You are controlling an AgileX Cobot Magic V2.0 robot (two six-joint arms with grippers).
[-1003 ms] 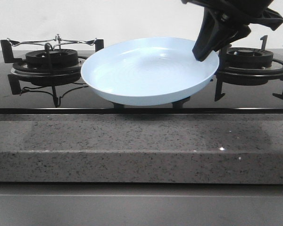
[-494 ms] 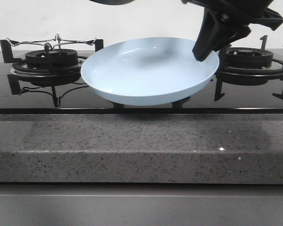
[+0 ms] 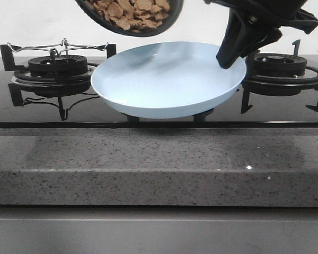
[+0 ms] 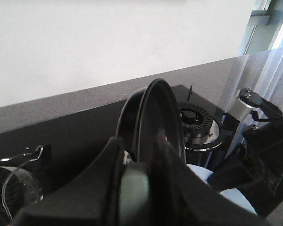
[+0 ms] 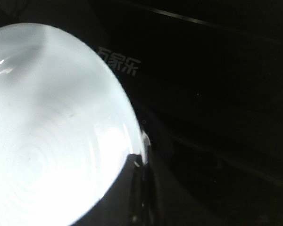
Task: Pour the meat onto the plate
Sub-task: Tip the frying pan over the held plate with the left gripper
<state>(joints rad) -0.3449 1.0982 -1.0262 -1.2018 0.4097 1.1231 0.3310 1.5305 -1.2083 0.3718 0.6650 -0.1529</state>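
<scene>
The right gripper [image 3: 226,59] pinches the glossy pale-blue round plate [image 3: 164,84] by its rim, steadying it. Above the plate, the left gripper [image 4: 141,188] clamps a tilted black frying pan [image 3: 167,21] of orange-brown meat slices [image 3: 130,9], ready to pour.

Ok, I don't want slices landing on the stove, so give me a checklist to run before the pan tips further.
1. Frying pan above the plate: ok, over its far left part.
2. Meat inside the tilted pan: ok, none spilled.
3. Plate bare inside: ok.
4. Right gripper clamped on the plate's right rim: ok.
5. Left gripper firm on the pan: ok.
6. Pan's low edge inside the plate rim: cannot tell from the front view.
</scene>
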